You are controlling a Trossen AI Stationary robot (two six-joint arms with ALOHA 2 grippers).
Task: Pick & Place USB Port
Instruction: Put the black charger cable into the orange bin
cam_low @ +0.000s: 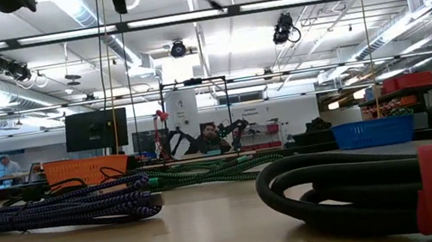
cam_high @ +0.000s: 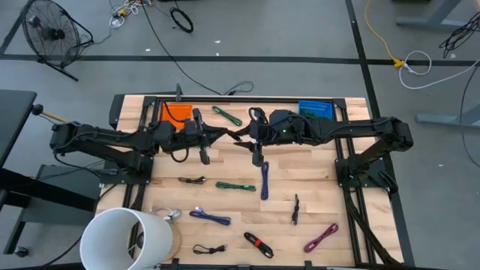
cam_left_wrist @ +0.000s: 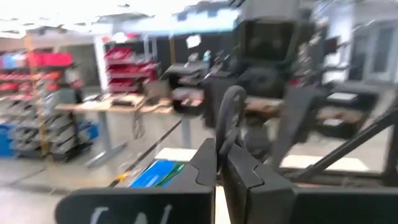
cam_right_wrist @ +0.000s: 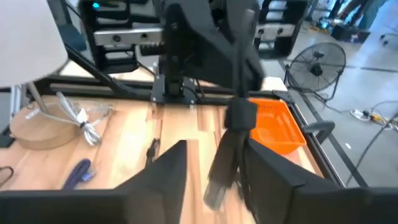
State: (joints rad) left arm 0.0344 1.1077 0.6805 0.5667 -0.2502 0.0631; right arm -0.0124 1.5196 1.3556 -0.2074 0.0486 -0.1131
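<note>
Left gripper (cam_high: 218, 136) sits just above the middle of the overhead picture, over the far half of the table (cam_high: 315, 187), and its fingers (cam_left_wrist: 208, 168) are pinched narrow on a black cable (cam_high: 231, 136), which loops up out of them in the left wrist view. Right gripper (cam_high: 241, 139) faces it from the right, almost nose to nose, so the two arms meet in a line across the upper middle of the frame. From its own wrist camera the right fingers (cam_right_wrist: 168, 180) stand well apart, with the cable (cam_right_wrist: 225, 152) hanging loose in the gap and neither pad pressing on it. So the cable hangs up off the wood between the two grippers, gripped only on the left side. Behind them, along the table's far edge, an orange bin (cam_high: 178, 112) lies to the upper left of the meeting point and a blue bin (cam_high: 315, 109) to the upper right. Lower in the frame, other cables lie spread on the wood: a blue one (cam_high: 264, 180) just below the grippers, a green one (cam_high: 235, 186) beside it, and a purple one (cam_high: 321, 238) towards the lower right. A white cylinder (cam_high: 126, 238) stands at the lower left corner.
</note>
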